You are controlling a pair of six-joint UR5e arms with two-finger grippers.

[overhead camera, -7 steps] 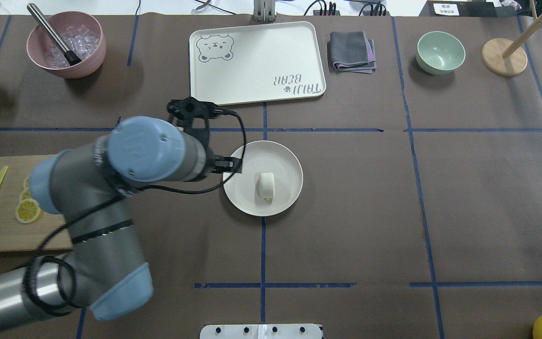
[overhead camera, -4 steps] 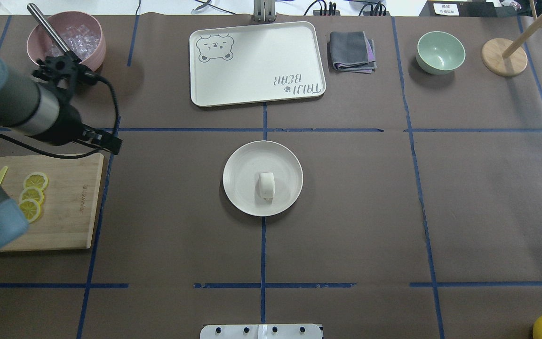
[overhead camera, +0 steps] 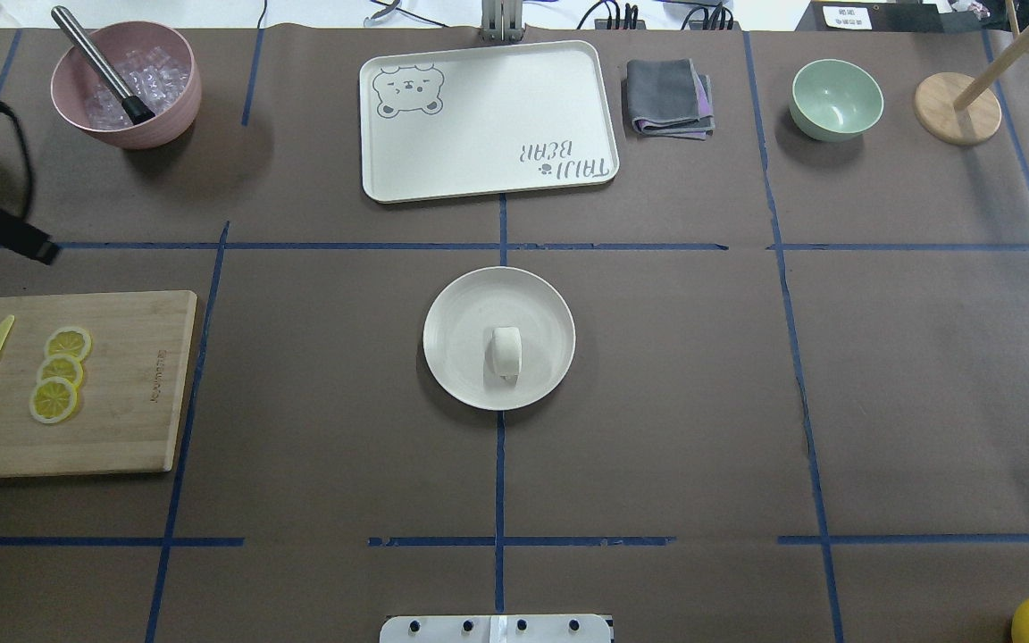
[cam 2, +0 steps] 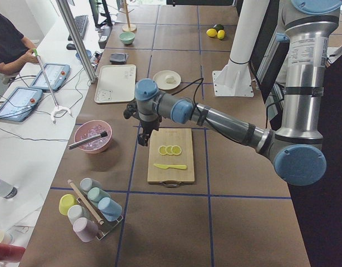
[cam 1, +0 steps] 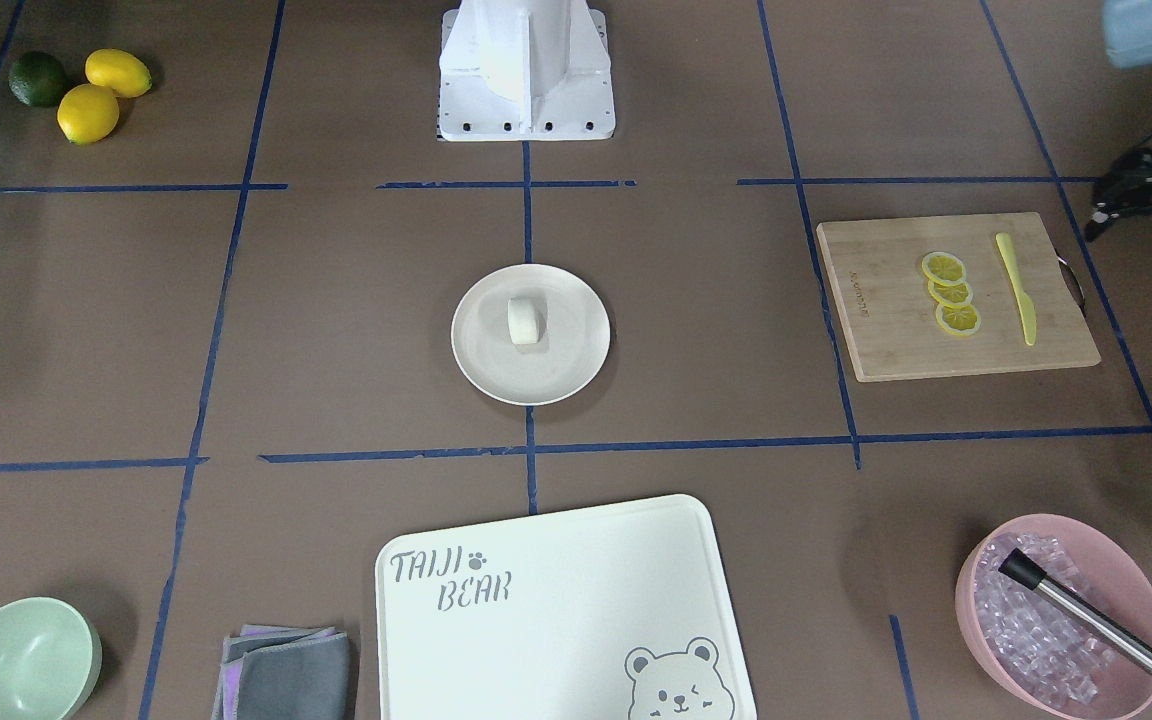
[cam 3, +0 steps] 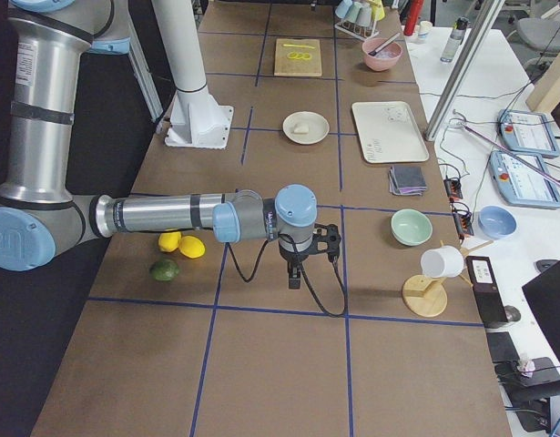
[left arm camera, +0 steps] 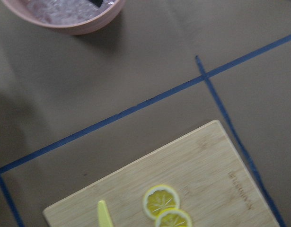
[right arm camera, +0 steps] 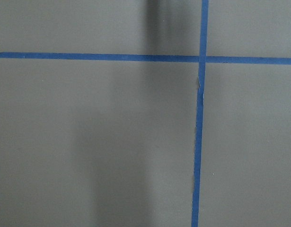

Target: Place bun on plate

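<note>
Bright, even overhead light on the brown table (overhead camera: 657, 402). Soft shadows edge the plate (overhead camera: 456, 308) and pink bowl (overhead camera: 177, 114). Left wrist view slightly blurred; right wrist view shows a faint vertical shadow.

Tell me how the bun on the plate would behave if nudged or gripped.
The bun seems to rest on its rounded side, so a nudge would probably roll or tip it. Small and doughy-looking, it is likely light and soft; a hard squeeze may dent it. The plate is shallow, so its rim might not stop it.
</note>
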